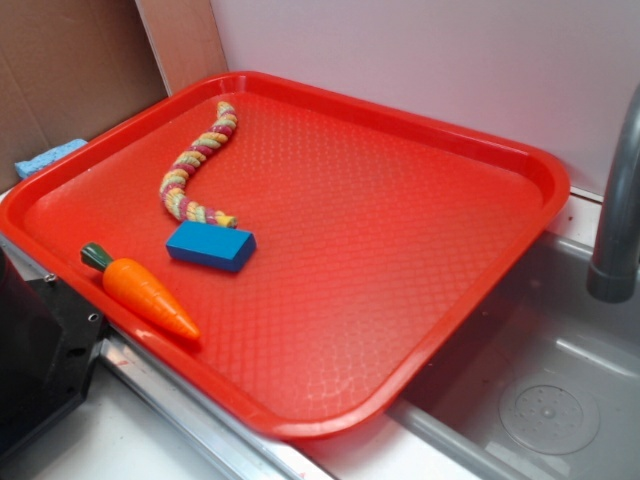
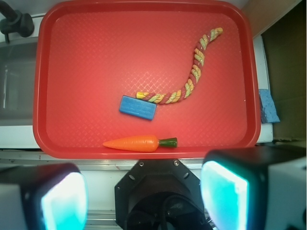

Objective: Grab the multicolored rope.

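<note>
The rope (image 2: 192,76) lay untouched on the red tray (image 2: 96,38), curving from the far corner down to the blue block (image 2: 137,107), one end just beside it. The carrot (image 2: 139,143) sat at the near rim. The gripper (image 2: 144,191) hung high above the tray's edge, fingers (image 2: 62,199) wide apart and empty. The approach seemed not yet begun; the next move called for crossing to the rope's middle, clear of the block, and descending.
</note>
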Available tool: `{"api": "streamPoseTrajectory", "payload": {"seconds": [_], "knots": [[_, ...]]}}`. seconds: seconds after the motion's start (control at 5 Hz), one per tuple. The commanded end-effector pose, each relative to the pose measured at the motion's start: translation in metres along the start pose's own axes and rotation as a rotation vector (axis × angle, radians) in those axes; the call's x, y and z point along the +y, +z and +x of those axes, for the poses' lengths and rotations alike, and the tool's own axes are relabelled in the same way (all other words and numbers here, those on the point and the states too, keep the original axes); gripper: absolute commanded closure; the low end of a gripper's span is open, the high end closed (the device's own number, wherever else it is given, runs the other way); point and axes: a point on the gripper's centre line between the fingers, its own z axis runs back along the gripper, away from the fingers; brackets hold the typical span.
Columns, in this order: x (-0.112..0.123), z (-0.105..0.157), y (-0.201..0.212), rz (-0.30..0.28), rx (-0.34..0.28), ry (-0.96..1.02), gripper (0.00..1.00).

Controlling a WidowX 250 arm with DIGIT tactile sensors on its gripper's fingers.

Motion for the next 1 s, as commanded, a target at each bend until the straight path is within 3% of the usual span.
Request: {"api": "streamPoseTrajectory", "payload": {"seconds": [0.0, 0.2, 0.6, 0.8], "knots": [[0.000, 0.000, 0.000, 0.000, 0.000, 0.000, 0.00], [0.013, 0.012, -0.006, -0.049, -0.009, 0.057, 0.00], [0.046, 0.035, -0.034, 0.021, -0.076, 0.358, 0.00], [0.059, 0.049, -0.061, 0.025, -0.112, 0.509, 0.00]]}}
